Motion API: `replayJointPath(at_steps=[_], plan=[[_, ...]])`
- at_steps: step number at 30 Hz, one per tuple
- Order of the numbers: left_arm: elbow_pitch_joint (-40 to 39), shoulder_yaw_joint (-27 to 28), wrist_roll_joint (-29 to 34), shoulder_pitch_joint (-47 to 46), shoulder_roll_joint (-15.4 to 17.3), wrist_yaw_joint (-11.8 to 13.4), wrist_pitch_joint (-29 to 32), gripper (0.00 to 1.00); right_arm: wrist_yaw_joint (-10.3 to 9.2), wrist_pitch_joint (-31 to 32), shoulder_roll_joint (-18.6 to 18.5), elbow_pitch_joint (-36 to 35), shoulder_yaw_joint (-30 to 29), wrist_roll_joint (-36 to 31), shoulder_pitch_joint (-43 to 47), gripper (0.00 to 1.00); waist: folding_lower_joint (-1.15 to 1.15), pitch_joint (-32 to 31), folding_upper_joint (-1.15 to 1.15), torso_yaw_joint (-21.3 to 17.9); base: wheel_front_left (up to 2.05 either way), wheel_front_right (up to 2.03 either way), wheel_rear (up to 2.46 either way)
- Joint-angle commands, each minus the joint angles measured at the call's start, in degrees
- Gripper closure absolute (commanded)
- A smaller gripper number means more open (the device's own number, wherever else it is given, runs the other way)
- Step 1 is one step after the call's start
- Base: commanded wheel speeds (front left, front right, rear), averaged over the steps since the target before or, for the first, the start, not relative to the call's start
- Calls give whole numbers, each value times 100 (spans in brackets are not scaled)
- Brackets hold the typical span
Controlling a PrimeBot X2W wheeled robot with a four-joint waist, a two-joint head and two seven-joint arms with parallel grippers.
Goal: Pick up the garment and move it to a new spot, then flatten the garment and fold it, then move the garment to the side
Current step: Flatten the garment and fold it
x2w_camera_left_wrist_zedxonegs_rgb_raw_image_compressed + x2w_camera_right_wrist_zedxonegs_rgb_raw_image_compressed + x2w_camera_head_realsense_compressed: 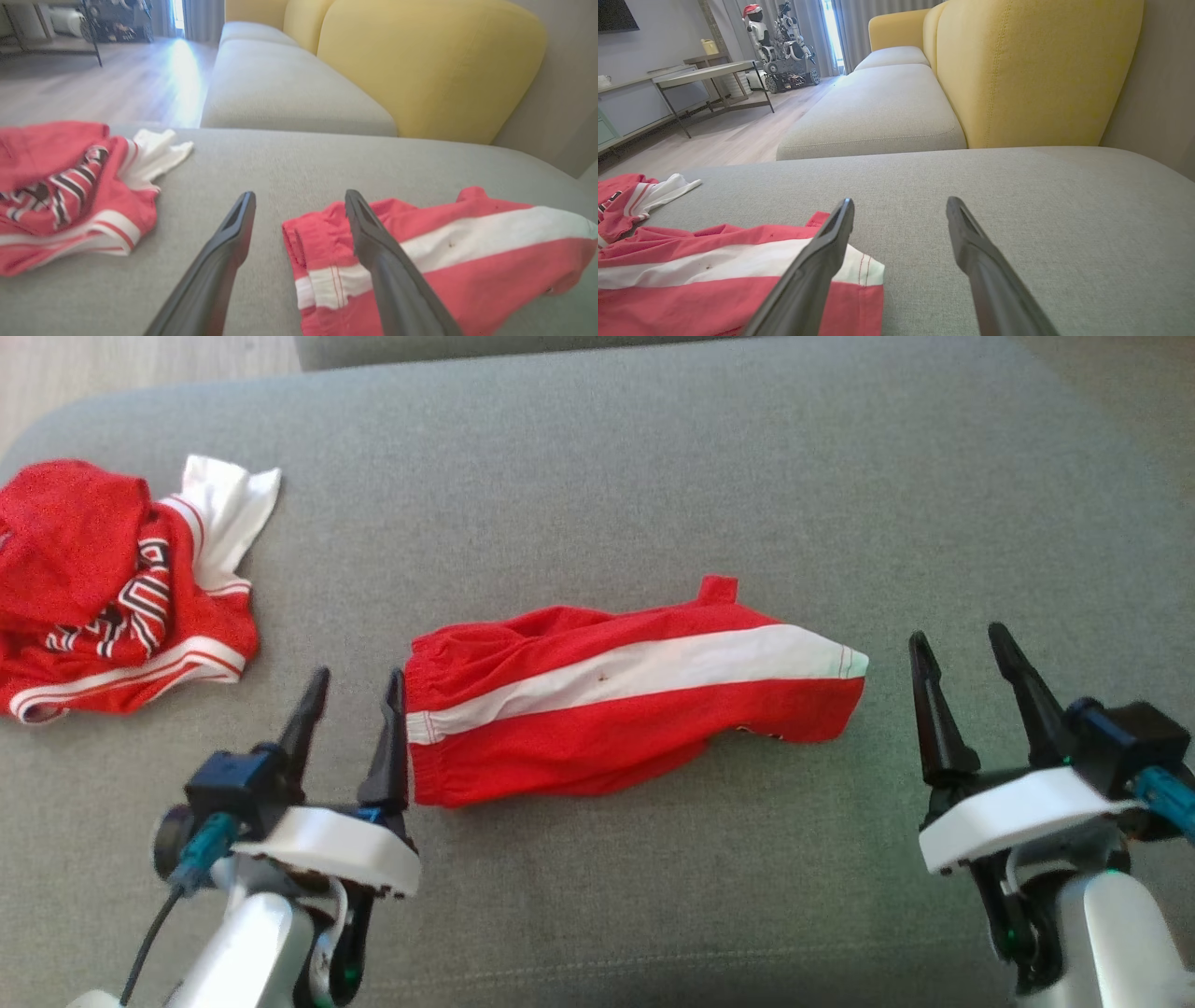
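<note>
**Grey cushion (653, 448), folded shorts (635, 700), both claws spread**

Grey sofa fabric carries the red shorts at its middle, folded lengthwise with the white stripe up. The left claw (359, 674) stands spread at their waistband end, one finger right at the cloth. The right claw (959, 633) stands spread just beside their hem, apart from it. The cloth looks light and limp, likely to sag, so pinch waistband and hem corners. The left wrist view shows gathered elastic. The right wrist view shows hem stitching and a yellow backrest (1036, 70). The head view gives their whole length, plus a jersey (103, 588) well left.
</note>
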Motion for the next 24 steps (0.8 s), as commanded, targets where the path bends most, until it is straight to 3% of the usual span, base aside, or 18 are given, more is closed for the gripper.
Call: replayJointPath(at_steps=[1, 4, 12, 24], plan=[[-307, 282, 205, -222, 150, 130, -81, 0, 23, 0, -23, -207, 104, -59, -28, 0, 0, -107, 0, 2, 0, 0, 0], [-663, 391, 557, -182, 251, 351, -101, 0, 23, 20, -23, -210, 68, -101, 50, 0, 0, -249, 0, 22, 0, 0, 0], [-884, 699, 753, 135, 493, 593, -107, 0, 23, 63, -23, -191, 60, -187, 181, 0, 0, -451, 0, 85, 0, 0, 0], [-942, 672, 590, 617, 616, 427, -76, 0, 23, 160, -23, -220, 157, -273, 316, 0, 0, -650, 0, 129, 0, 0, 0]])
